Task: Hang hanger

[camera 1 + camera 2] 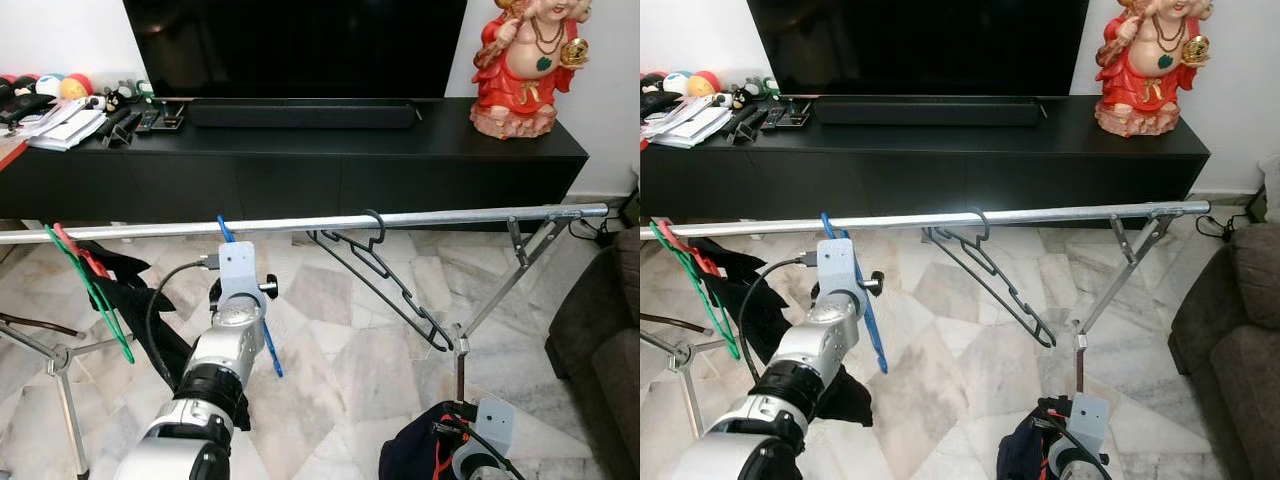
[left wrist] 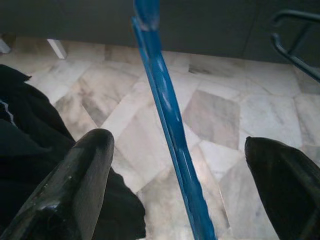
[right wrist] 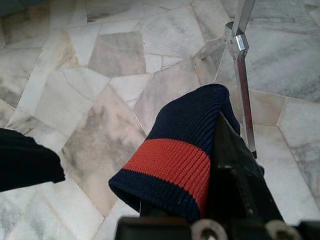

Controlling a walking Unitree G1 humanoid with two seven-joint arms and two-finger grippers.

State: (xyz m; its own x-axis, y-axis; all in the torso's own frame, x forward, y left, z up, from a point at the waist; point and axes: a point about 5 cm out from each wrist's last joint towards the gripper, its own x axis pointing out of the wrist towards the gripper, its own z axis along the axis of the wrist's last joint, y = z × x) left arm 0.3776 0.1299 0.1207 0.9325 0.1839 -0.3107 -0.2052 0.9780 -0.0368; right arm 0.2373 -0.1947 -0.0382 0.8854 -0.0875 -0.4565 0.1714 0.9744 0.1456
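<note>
Hanging at the far left of the long silver metal rail (image 1: 300,224) are a green plastic hanger (image 1: 95,295) and a red one (image 1: 90,262), with dark cloth below. Next along, the slim blue plastic hanger (image 1: 268,345) has its hook over the rail; the left tool (image 2: 182,175) stands released, fingers spread either side of the blue bar without touching it. Judged step: withdrawal. It should back straight out along the bar's line to avoid dragging the hook off. Further right hangs a black wire hanger (image 1: 385,275). The right tool (image 3: 210,165), low, is clenched on a navy knitted garment with a red band (image 3: 175,160).
</note>
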